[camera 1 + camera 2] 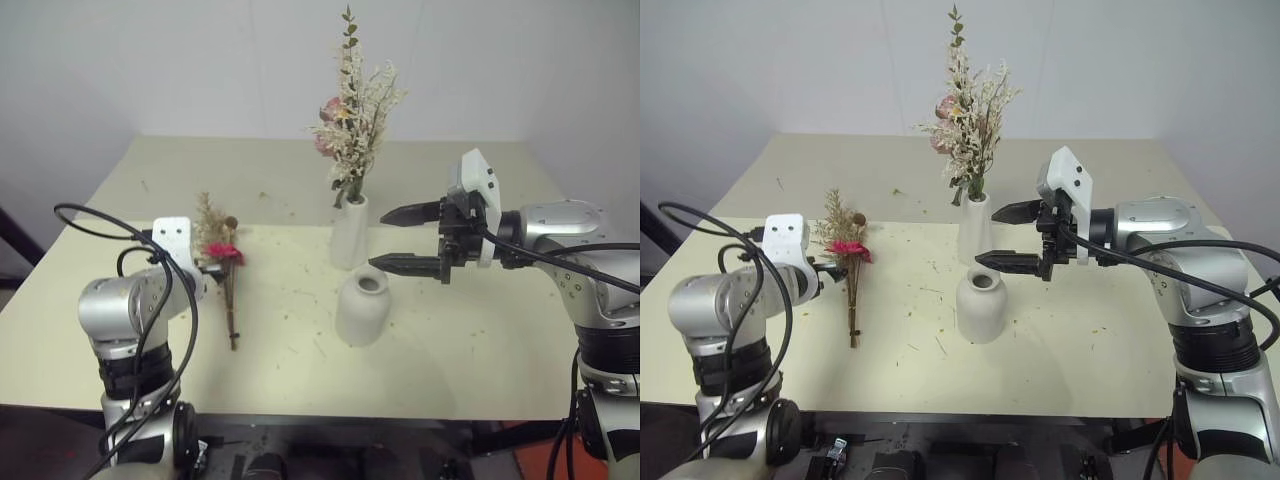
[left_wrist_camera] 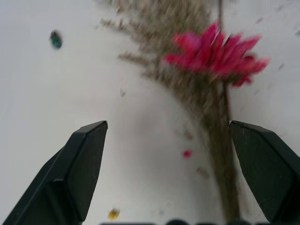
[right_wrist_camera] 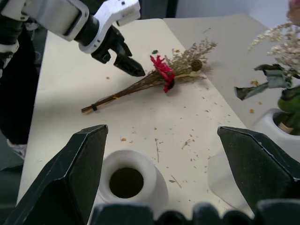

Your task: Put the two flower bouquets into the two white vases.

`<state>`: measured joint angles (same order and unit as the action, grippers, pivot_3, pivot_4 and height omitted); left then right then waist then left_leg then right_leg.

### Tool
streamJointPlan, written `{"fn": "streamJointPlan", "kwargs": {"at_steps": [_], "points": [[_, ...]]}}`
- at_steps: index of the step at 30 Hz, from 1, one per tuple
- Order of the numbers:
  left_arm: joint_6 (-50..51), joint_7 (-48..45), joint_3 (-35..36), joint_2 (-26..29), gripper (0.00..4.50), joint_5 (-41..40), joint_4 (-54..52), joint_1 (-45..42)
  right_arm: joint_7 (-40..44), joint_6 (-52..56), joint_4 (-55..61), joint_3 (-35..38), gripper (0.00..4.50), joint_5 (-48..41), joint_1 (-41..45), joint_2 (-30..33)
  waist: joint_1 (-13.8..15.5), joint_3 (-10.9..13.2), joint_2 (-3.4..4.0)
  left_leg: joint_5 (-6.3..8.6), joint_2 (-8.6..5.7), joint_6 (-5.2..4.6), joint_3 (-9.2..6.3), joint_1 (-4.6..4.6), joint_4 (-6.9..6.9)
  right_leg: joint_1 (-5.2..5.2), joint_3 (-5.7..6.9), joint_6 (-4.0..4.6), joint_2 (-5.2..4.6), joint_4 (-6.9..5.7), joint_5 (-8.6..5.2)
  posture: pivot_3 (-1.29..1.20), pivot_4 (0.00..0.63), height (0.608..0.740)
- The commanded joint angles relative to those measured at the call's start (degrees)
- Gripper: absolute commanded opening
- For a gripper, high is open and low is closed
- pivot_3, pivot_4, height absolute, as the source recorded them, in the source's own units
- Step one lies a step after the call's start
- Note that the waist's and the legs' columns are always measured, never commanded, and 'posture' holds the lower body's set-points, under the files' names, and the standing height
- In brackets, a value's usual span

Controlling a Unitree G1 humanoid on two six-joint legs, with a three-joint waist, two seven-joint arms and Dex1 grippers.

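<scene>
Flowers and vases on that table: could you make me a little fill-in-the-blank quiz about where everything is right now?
1. The pale bouquet stands in the ____ vase.
2. The red bouquet lies flat on the ____.
3. The squat vase is ____ inside.
4. The left gripper, fingers open, hovers by the ____ bouquet.

Missing words: tall; table; empty; red
</scene>
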<state>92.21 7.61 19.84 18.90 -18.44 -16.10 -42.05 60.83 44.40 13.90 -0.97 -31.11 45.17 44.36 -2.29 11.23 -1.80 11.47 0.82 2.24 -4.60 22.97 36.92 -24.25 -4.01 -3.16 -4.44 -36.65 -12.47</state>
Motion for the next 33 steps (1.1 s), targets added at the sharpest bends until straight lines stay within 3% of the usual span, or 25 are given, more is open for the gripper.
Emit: {"fn": "streamJointPlan", "kwargs": {"at_steps": [1, 12, 16, 27, 30, 33], "points": [[0.3, -0.4, -1.9, 0.5, 4.50, -3.9, 0.9, -0.7, -1.6, 0.5, 4.0, 3.7, 4.47, -0.9, -2.1, 2.4, 0.0, 0.0, 0.00, 0.01, 0.00, 0.02, 0.00, 0.00, -0.01, 0.00, 0.00, 0.07, 0.00, 0.01, 0.04, 0.00, 0.150, 0.740], [0.3, 4.6, 0.2, -0.2, 4.50, -9.1, 14.7, -4.0, -6.4, 3.7, 9.5, 7.2, 4.47, -4.1, -5.8, 4.3, -0.2, 0.0, -0.01, -0.01, 0.01, 0.06, 0.00, -0.06, 0.01, 0.01, -0.02, -0.19, 0.03, -0.06, -0.11, 0.00, 0.150, 0.740], [0.3, 7.0, 0.9, -0.4, 3.60, -11.2, 18.6, -5.3, -5.6, 4.7, 10.8, 8.6, 4.50, -7.1, -6.3, 5.6, -0.1, 0.0, -0.01, -0.01, 0.00, 0.07, 0.00, -0.02, 0.00, 0.01, -0.01, -0.01, 0.01, -0.02, -0.01, 0.00, 0.150, 0.740], [0.3, 16.1, 1.9, 1.6, 0.01, -19.9, 23.5, -8.2, -6.3, 3.9, 10.7, 8.1, 4.50, -7.3, -7.2, 6.9, -0.2, 0.0, -0.02, -0.02, -0.01, 0.08, 0.00, -0.04, 0.00, 0.01, -0.02, -0.12, 0.00, -0.03, -0.06, 0.00, 0.150, 0.740], [0.3, 18.3, 3.0, 0.2, 0.01, -15.6, 18.4, -8.7, -6.4, 3.6, 10.4, 8.2, 4.50, -7.0, -7.2, 6.8, -0.1, 0.0, -0.03, -0.02, -0.01, 0.08, 0.00, -0.03, 0.00, 0.00, -0.02, 0.01, 0.00, -0.04, 0.02, 0.00, 0.150, 0.740], [-6.1, 16.5, 1.7, 0.1, 0.01, -12.0, 11.7, -8.0, -6.9, 3.3, 10.3, 8.5, 4.50, -6.8, -7.2, 6.6, -0.1, 0.0, -0.07, -0.05, -0.01, 0.13, -0.01, 0.00, 0.00, 0.00, -0.01, 0.09, 0.00, -0.02, 0.07, 0.00, 0.150, 0.740]]}}
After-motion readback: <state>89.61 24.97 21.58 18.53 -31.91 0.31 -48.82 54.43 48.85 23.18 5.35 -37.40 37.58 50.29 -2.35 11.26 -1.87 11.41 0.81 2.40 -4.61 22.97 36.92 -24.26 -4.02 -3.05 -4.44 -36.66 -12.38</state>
